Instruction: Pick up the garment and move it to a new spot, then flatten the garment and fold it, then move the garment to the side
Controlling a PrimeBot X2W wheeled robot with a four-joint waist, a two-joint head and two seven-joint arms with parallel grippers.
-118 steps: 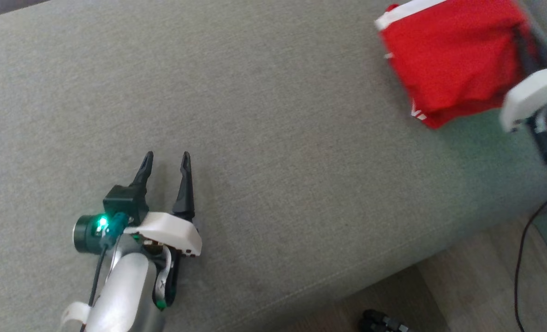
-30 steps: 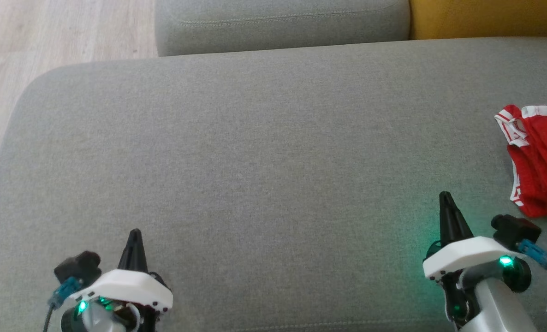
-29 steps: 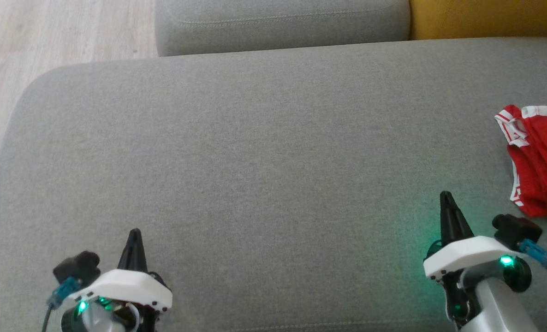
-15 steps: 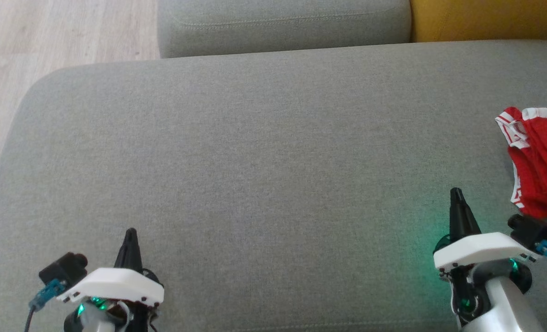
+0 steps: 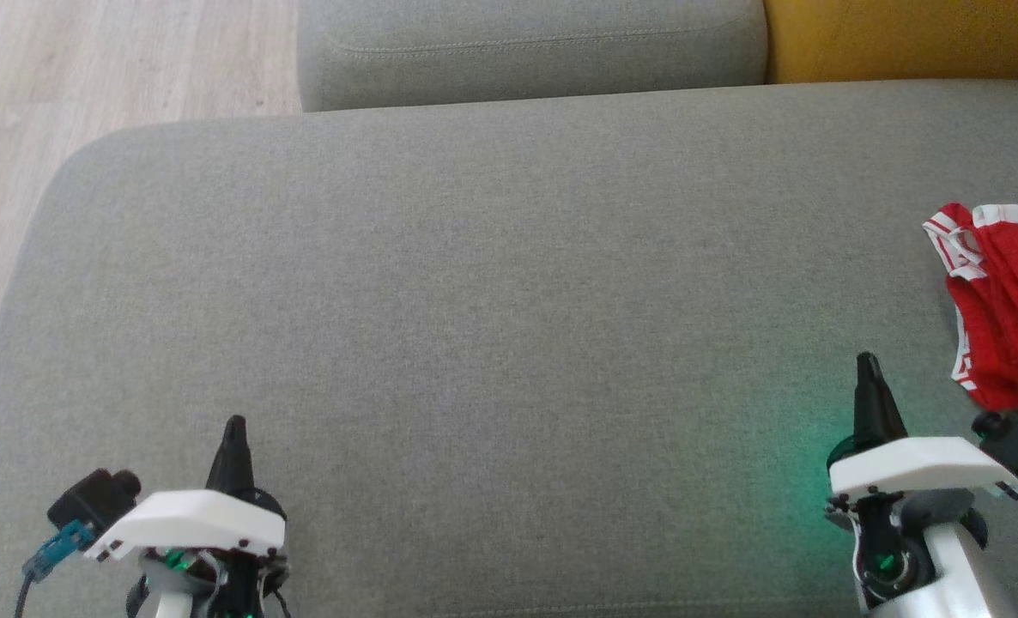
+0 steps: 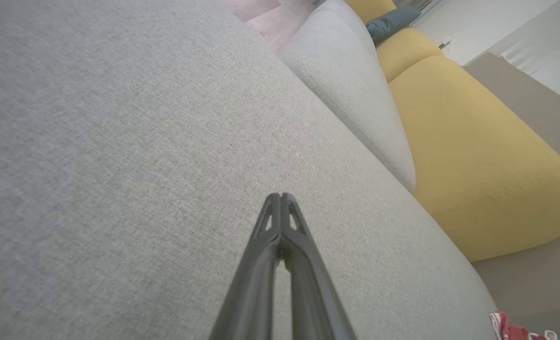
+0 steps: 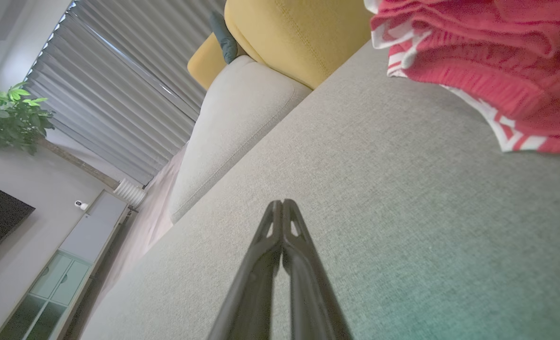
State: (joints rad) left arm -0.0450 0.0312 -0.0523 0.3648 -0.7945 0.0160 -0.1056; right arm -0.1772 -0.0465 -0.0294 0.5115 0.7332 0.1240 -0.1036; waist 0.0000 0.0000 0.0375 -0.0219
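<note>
Grey seat cushion (image 5: 509,300) takes most of head view, broad & bare across the middle. Grey back cushion (image 5: 526,43) along far edge, yellow cushion (image 5: 904,34) beside it to the R. Pale wood floor (image 5: 88,77) past the L corner.

Garment (image 5: 1007,309): red w/ white trim, at far R edge of seat cushion, partly cut off by frame. R wrist view shows stacked layers, edges roughly lined up. Looks folded, not spread; can't say how neat.

R gripper (image 5: 866,360): low, nr front edge, near garment but not touching. Fingers pressed tip to tip in its wrist view, nothing betw. them. L gripper (image 5: 235,424): opp. front corner, well apart from garment. Same state, closed up & holding nothing.

Step, my read: garment sits off to the side in layers w/ both arms parked clear, so prob. last step (move to side) is done or all but. Can't rule out a pick-up not yet begun.

Next, if more is needed: R arm is the one in reach. Wd have to open fingers first, go R & fwd to the near trimmed edge, then pinch all layers together so the stack doesn't slide apart. L arm too far to help w/o a long reach.
</note>
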